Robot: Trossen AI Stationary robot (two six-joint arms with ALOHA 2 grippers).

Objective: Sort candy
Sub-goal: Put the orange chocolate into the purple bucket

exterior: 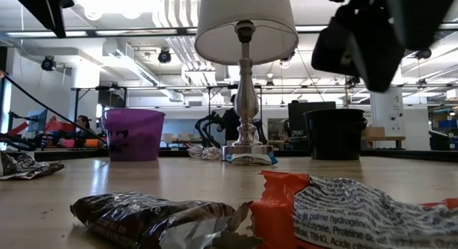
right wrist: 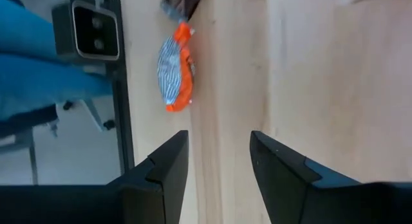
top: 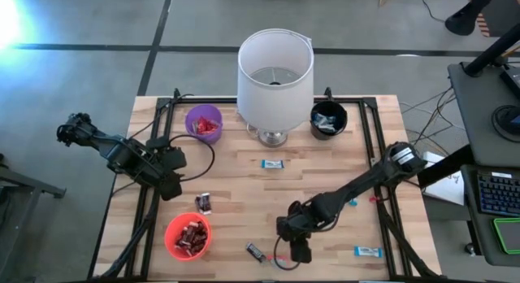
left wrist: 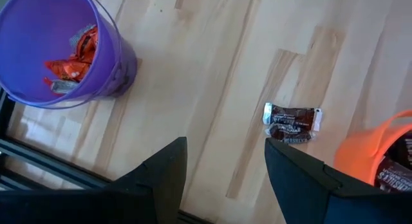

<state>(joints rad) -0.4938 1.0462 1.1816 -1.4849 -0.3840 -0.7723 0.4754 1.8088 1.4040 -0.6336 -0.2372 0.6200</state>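
My right gripper hangs open, empty, over the table's near edge; the orange-wrapped candy lies just ahead, long axis in line with my reach. Left gripper open, farther.

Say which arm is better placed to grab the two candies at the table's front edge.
Right. The right gripper hangs open beside the orange candy and dark candy; the left gripper waits near the purple cup.
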